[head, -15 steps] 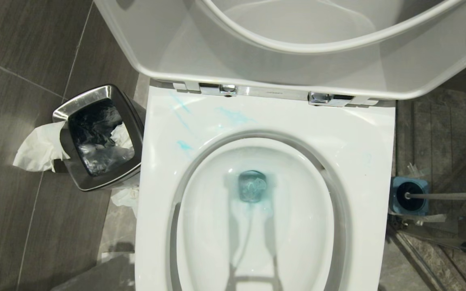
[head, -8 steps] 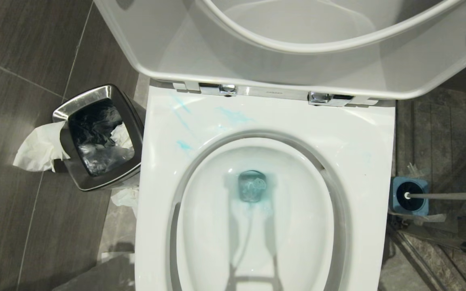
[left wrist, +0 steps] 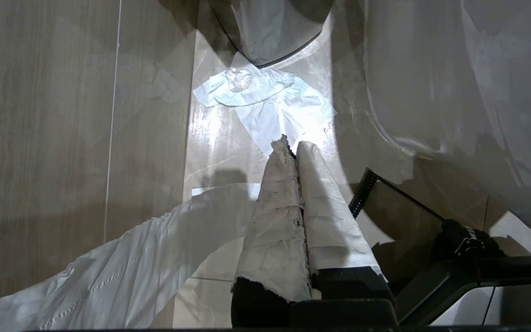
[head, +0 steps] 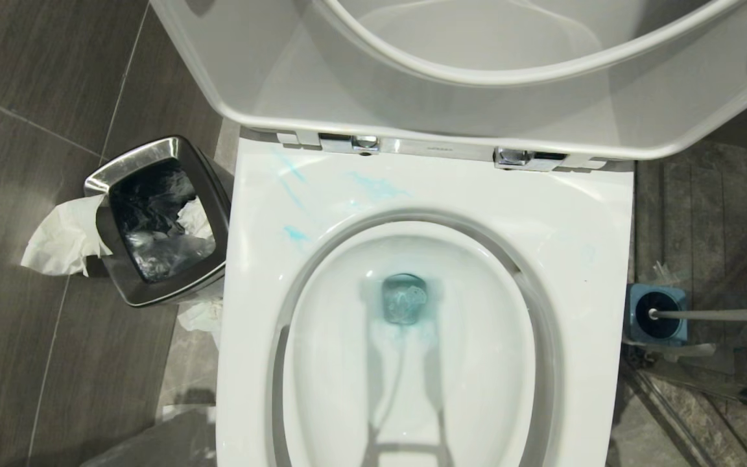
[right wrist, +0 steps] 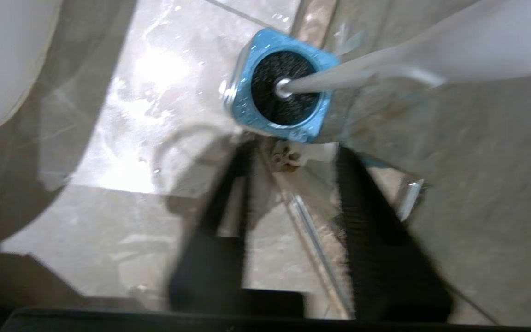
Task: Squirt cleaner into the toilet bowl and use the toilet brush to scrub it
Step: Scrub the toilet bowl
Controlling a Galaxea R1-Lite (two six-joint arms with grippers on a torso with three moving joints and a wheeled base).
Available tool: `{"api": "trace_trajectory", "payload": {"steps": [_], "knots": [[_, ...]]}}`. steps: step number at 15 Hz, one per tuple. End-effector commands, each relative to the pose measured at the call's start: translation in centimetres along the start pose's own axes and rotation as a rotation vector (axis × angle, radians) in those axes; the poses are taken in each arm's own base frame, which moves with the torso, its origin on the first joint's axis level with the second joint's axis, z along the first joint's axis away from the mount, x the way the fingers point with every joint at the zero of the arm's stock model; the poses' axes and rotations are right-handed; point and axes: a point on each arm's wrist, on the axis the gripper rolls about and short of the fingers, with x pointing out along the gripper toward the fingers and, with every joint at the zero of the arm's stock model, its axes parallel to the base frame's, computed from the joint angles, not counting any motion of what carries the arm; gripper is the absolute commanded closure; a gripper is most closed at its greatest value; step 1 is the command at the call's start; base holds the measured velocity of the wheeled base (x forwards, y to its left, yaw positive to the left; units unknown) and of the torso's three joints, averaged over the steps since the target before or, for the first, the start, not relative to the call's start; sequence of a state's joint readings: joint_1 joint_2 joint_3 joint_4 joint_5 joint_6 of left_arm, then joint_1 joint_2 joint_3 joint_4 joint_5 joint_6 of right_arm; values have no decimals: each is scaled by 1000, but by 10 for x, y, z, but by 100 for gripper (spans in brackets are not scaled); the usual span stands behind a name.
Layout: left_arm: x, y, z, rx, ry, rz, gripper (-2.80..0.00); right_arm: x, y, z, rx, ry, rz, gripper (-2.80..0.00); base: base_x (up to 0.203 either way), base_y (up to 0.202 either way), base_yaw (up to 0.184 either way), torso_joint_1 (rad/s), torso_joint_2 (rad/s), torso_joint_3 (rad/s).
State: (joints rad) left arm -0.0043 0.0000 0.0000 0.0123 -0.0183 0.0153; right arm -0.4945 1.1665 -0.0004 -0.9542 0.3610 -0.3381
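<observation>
Already, cleaner (head: 403,310) tints the toilet bowl (head: 412,363); scrubbing remains. I see the toilet brush (right wrist: 288,87) in its holder (right wrist: 247,110) at the bowl's three o'clock, my right end effector (right wrist: 293,221) parted and empty near it, left end effector (left wrist: 293,152) closed, idle.

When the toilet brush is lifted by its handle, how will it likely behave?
The toilet brush looks like a slim plastic rod, so probably light and fairly stiff. Its smooth handle may slip in the open right gripper. The squat blue holder may lift or tip if the bristles catch.
</observation>
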Motion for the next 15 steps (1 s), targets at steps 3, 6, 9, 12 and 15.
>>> {"api": "trace_trajectory", "payload": {"steps": [3,6,9,12,15], "knots": [[0,0,0,-1,1,0,0,12,-2,-9,32,72,24,-280,0,0,0,0,0,0],[0,0,-1,-1,2,0,0,15,-9,-16,73,119,-15,-280,0,0,0,0,0,0],[0,0,0,-2,1,0,0,20,-14,-14,124,112,-10,-280,0,0,0,0,0,0],[0,0,0,-1,1,0,0,28,-20,-11,135,107,-12,-280,0,0,0,0,0,0],[0,0,0,-1,4,-1,0,45,-31,-3,137,93,-17,-280,0,0,0,0,0,0]]}}
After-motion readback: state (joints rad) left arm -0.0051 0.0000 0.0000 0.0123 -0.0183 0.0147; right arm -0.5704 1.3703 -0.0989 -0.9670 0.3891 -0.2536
